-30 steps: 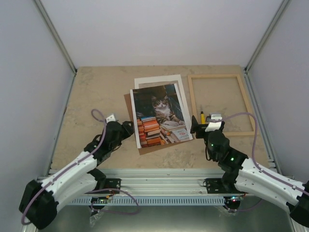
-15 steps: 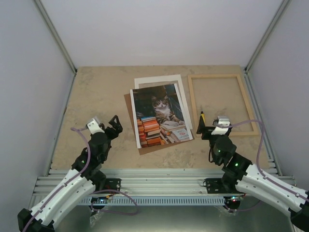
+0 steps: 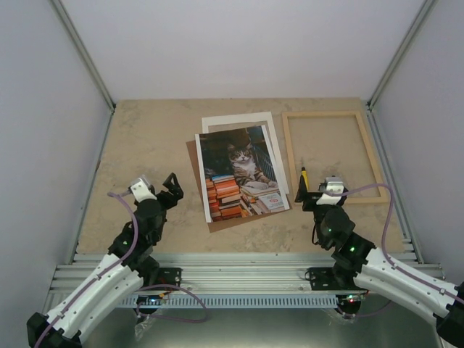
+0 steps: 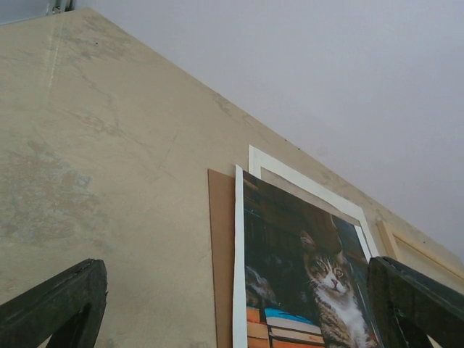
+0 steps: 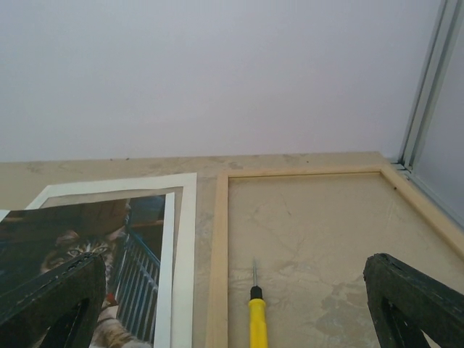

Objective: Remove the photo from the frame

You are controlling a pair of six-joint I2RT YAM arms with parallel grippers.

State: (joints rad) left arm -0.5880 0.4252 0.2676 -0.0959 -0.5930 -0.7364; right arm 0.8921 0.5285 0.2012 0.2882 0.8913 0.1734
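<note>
The photo (image 3: 241, 172) is already out of the frame (image 3: 332, 156). It lies face up near the middle of the worktop (image 3: 145, 138), a little tilted. Under it there is a brown backing board (image 3: 191, 154), which shows at the photo's left side and near edge. A white mat sheet (image 3: 239, 120) shows at its far edge and right side. The frame lies flat just beside this pile, toward the right edge and the far right corner; bare worktop is visible through its opening. A yellow screwdriver (image 3: 304, 176) lies inside that opening, close to the frame's left bar.

The left gripper (image 3: 174, 187) hangs over the worktop near the front edge, left of the photo and apart from it. Its fingers (image 4: 65, 297) are spread wide and hold nothing. The right gripper (image 3: 308, 194) is at the near left corner of the frame, just in front of the screwdriver. Its fingers (image 5: 413, 297) are also spread wide, with nothing between them.
</note>
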